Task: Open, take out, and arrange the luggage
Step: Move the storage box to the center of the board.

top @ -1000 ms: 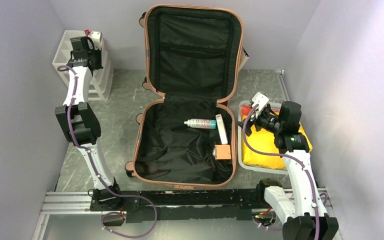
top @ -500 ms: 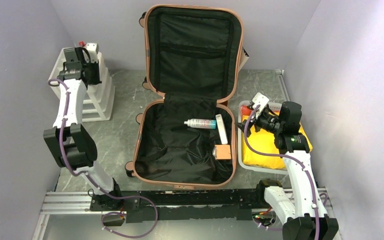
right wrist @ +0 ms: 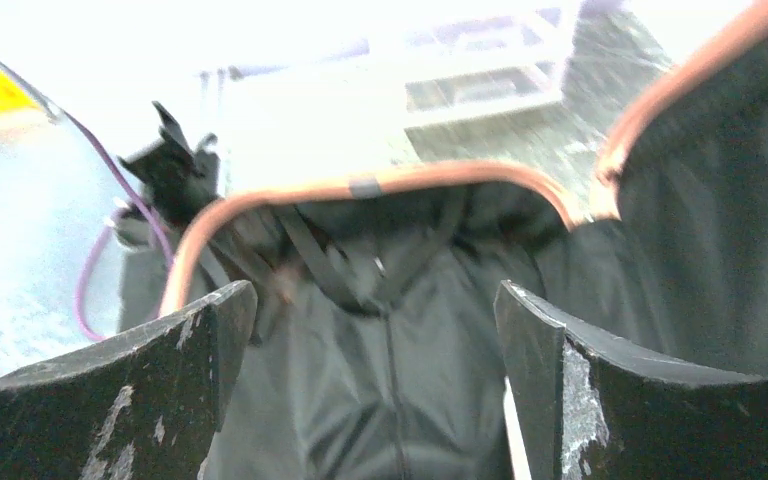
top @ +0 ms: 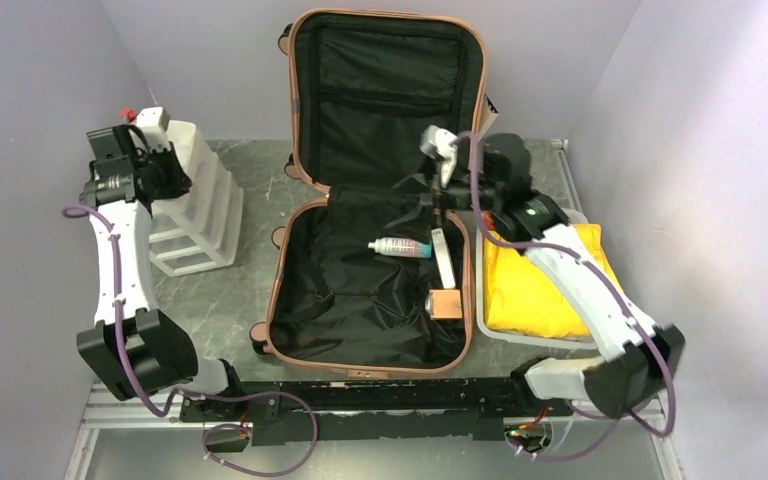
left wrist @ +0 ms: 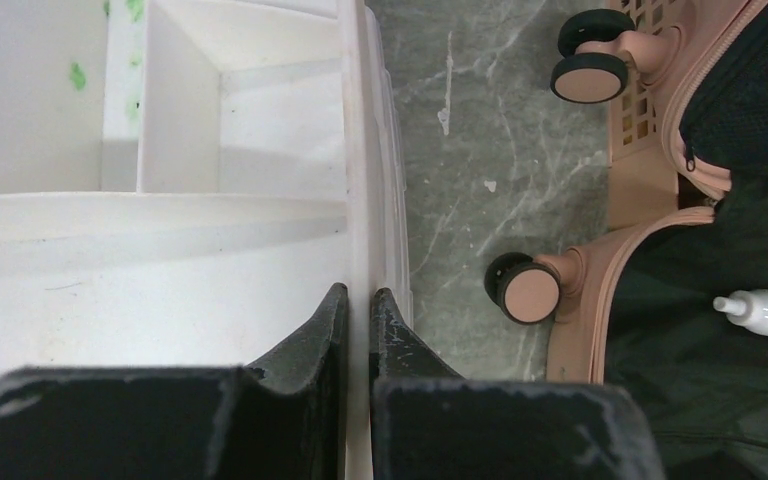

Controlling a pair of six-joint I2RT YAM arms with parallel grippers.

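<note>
The luggage [top: 272, 318] lies open in the middle of the table, a salmon-pink shell with black lining, its lid propped against the back wall. In its lower half lie a spray bottle [top: 400, 247], a flat white box [top: 443, 258] and a small orange box [top: 447, 304]. My right gripper [top: 422, 200] hangs open over the hinge end of the lower half, with only black lining between its fingers [right wrist: 372, 290]. My left gripper [top: 165, 165] is shut on the side wall of a white tiered organizer [top: 200, 215], left of the luggage; the thin wall is pinched between the fingers [left wrist: 358, 292].
A white bin [top: 500, 335] holding a yellow bundle [top: 540, 285] stands right of the luggage, under my right arm. Two pink-capped black wheels [left wrist: 525, 290] stick out on the luggage's left side, close to the organizer [left wrist: 160, 290]. Walls close in on three sides.
My left arm has drawn the white organizer from the back corner toward the front. My right arm has swung left from above the yellow bin to over the luggage.
</note>
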